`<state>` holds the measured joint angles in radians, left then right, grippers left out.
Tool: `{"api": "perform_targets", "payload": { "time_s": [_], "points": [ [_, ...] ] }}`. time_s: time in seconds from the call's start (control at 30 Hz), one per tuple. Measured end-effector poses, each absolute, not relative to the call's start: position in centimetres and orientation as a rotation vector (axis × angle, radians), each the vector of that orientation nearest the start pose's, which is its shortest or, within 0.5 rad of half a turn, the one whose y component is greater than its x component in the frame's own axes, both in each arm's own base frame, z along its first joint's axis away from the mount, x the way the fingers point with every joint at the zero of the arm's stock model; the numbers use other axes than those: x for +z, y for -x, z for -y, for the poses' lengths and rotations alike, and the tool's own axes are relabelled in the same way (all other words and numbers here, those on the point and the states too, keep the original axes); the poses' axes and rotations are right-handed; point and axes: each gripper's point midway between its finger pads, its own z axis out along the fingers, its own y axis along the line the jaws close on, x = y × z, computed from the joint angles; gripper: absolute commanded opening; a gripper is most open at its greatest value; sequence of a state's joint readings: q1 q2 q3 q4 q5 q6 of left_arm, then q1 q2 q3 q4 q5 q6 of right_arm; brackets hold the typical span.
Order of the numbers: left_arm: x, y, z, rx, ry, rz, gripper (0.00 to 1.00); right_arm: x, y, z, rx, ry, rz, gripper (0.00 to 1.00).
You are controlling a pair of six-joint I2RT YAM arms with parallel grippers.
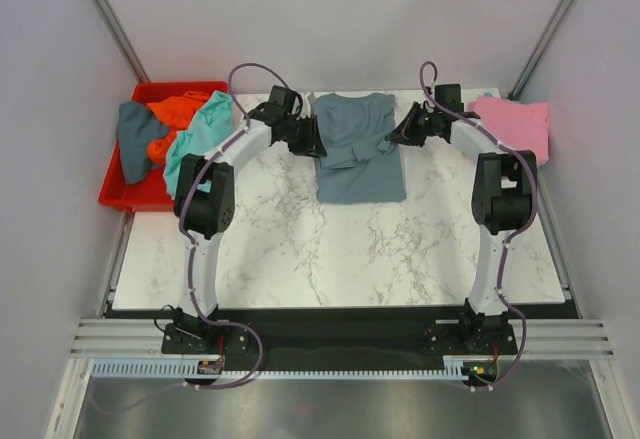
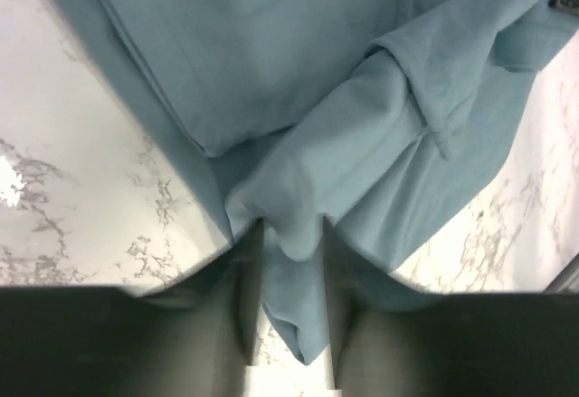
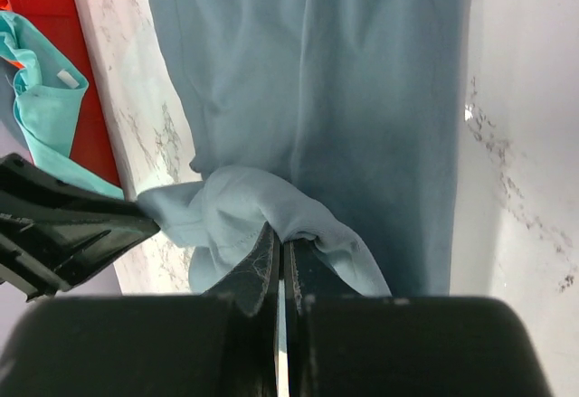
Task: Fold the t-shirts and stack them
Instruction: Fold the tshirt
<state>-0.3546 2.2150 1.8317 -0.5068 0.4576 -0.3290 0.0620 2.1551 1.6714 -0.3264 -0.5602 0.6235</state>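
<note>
Far up the table, the grey shirt is clamped in right gripper alone, flanked by bin and pink shirt.

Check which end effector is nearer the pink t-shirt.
Right. The right end effector pinches the blue-grey t-shirt on the side toward the pink t-shirt; the left end effector is opening at its opposite side.

White marble-veined table between plain pale grey walls

Matt cloth t-shirt on smooth, marbled table.
</note>
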Motion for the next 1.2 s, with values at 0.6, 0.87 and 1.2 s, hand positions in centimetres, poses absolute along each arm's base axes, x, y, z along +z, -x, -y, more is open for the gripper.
{"api": "perform_targets", "payload": {
  "time_s": [0.6, 0.87, 1.2],
  "points": [
    [13.5, -40.2, 24.9, -0.898, -0.185, -2.526, 0.76, 12.6, -48.1, -7.8, 1.024, -0.445, -2.351, 0.62],
    [6.3, -34.7, 24.1, -0.958, -0.062, -2.783, 0.76, 5.0, -39.7, -9.4, 1.179, -0.675, -2.578, 0.62],
    [3.5, -34.0, 24.3, -0.971, -0.030, -2.861, 0.76, 3.7, -38.2, -10.3, 1.258, -0.735, -2.617, 0.59]
  ]
}}
